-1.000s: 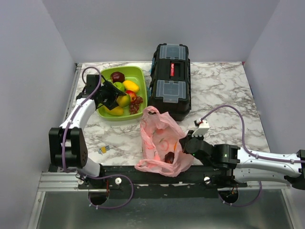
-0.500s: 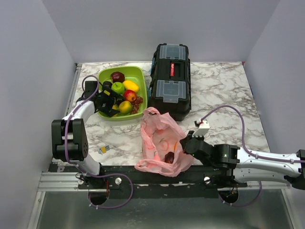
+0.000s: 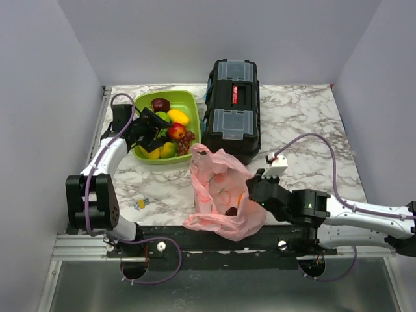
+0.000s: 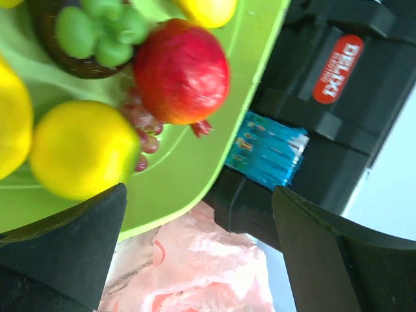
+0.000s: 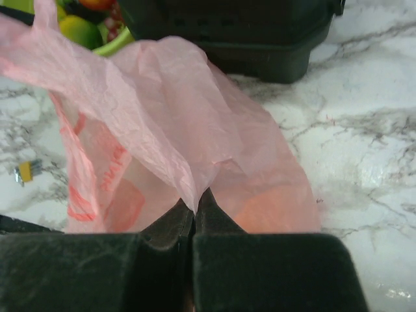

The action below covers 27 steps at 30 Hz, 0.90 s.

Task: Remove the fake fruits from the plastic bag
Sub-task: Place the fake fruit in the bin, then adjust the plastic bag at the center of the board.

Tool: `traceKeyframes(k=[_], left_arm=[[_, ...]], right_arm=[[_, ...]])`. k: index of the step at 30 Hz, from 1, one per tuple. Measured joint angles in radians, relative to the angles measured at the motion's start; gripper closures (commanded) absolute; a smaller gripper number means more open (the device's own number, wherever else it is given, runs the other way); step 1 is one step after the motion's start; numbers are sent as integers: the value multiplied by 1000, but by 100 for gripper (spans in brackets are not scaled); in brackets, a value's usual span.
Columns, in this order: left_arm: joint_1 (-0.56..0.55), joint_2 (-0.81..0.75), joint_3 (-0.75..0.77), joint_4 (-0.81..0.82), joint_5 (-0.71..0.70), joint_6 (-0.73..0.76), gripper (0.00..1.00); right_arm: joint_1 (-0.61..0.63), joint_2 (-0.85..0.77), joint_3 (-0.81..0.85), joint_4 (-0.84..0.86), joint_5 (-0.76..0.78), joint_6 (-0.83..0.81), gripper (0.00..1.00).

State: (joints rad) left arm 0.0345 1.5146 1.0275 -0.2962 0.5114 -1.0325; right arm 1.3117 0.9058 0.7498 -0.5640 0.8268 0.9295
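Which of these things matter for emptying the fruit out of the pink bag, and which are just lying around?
For the job: pink bag, pinched by the right gripper; dark fruit and orange inside it; red-yellow apple in the green tray; left gripper, open above the tray.
Lying about: black toolbox; small yellow clip; maroon apple.

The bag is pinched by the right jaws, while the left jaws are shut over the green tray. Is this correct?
Not quite. The left jaws are open, not shut: the left wrist view shows them wide apart over the tray, holding nothing. The right jaws do pinch the bag.
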Motion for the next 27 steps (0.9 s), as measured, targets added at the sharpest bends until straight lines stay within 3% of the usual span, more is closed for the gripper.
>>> traceKeyframes(k=[8,15,20,27], left_arm=[[-85,-112,46,-8,-4,93,15],[-208,-293,64,-51,-78,219,15],[-218,-481,19,-48,-74,288,18],[-274,-718,-159,13,70,345,22]], right_arm=[[-11,78,200,-12,124,-155,99],[-196,269,375,38,95,-364,99],[-214,335,487,92,57,-507,99],[-215,301,422,166,2,-546,99]])
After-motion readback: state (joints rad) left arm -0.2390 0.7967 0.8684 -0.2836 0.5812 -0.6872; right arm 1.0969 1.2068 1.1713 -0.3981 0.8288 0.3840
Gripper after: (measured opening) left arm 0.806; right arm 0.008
